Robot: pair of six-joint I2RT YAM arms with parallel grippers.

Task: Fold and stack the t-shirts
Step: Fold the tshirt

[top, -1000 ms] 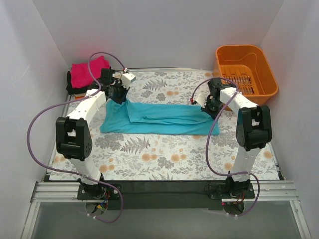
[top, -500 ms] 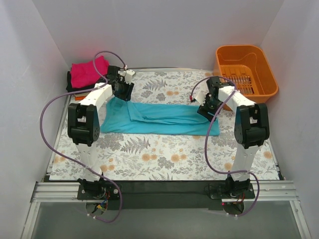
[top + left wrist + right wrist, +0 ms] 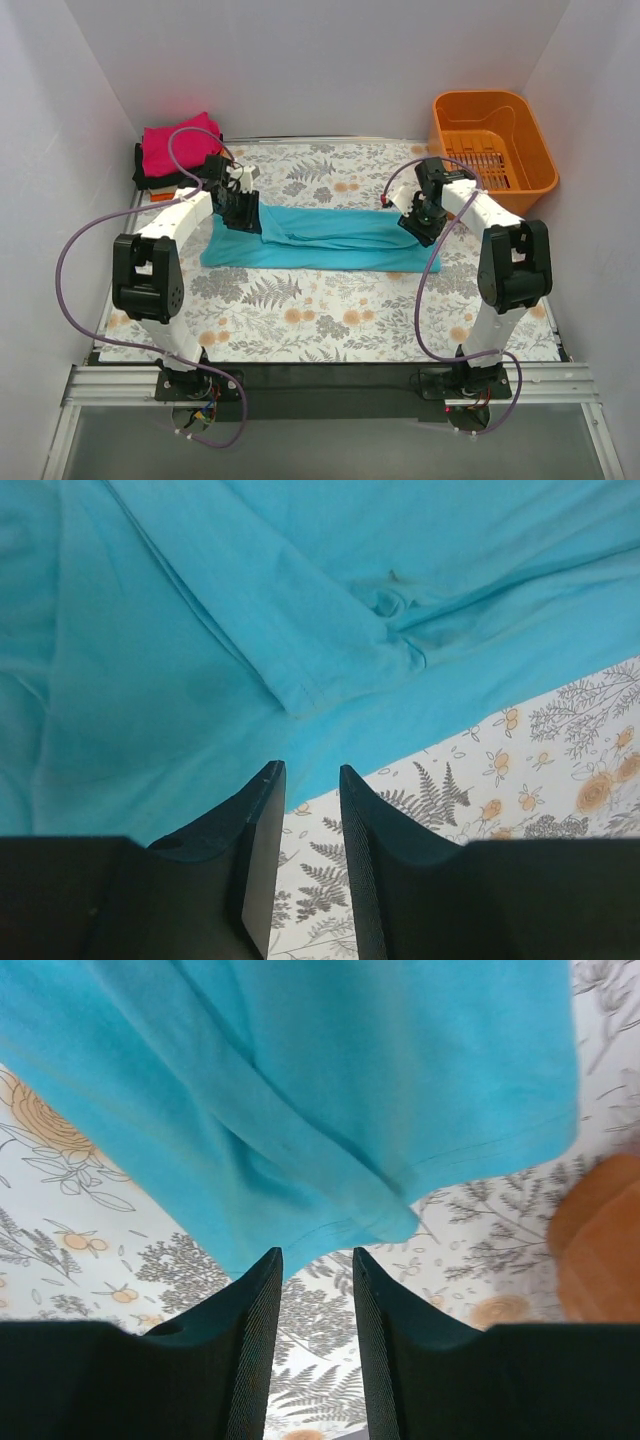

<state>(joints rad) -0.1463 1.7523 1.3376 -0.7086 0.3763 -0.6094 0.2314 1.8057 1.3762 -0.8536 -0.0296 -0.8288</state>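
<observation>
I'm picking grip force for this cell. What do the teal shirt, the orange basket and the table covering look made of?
Teal shirt: soft knit cloth, probably cotton jersey, matte; it creases and shows stitched hems.
Orange basket: rigid moulded plastic, slightly glossy, with a slotted floor.
Table covering: flat printed floral sheet, matte; cloth or vinyl, cannot tell.

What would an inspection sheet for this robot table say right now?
Surface: floral-print table, flat.
Job's things: teal t-shirt spread lengthwise mid-table, partly folded; pink folded shirt on a black one, far left corner.
Clutter: orange basket, far right corner; nothing seen inside.
Grippers: left gripper and right gripper, one at each end of the teal shirt, jaws slightly apart, holding nothing.
Cables: purple cables loop beside both arms.
Surroundings: white walls on three sides.
</observation>
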